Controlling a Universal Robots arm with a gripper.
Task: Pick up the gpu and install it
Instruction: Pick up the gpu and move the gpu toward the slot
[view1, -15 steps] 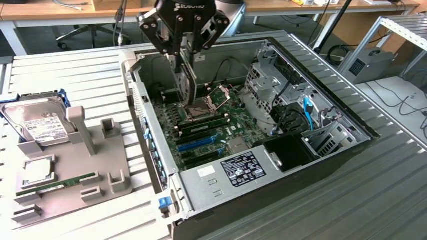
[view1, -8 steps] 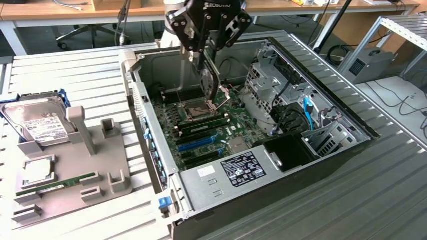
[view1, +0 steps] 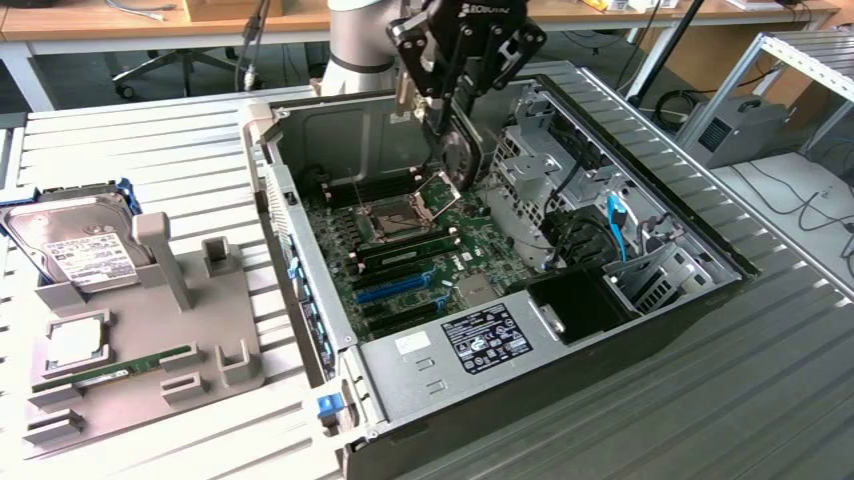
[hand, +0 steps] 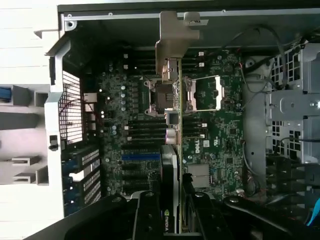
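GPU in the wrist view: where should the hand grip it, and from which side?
Pinch the gpu across its flat faces along the upper long edge, hand coming from above: it is thin and hangs on edge, leaving bracket and lower edge free.

Green board (view1: 400, 235), one bright blue slot (view1: 394, 290). The gpu (view1: 461, 155) looks dark, with a plain grey bracket (hand: 172, 42). Also a blue cable (view1: 617, 215), a silver drive (view1: 80, 240) with a white label, green RAM (view1: 114, 368) and a grey tray (view1: 214, 330), all on a pale ribbed table (view1: 134, 150).

Black fingers (hand: 148, 220), silver-grey arm (view1: 358, 40).
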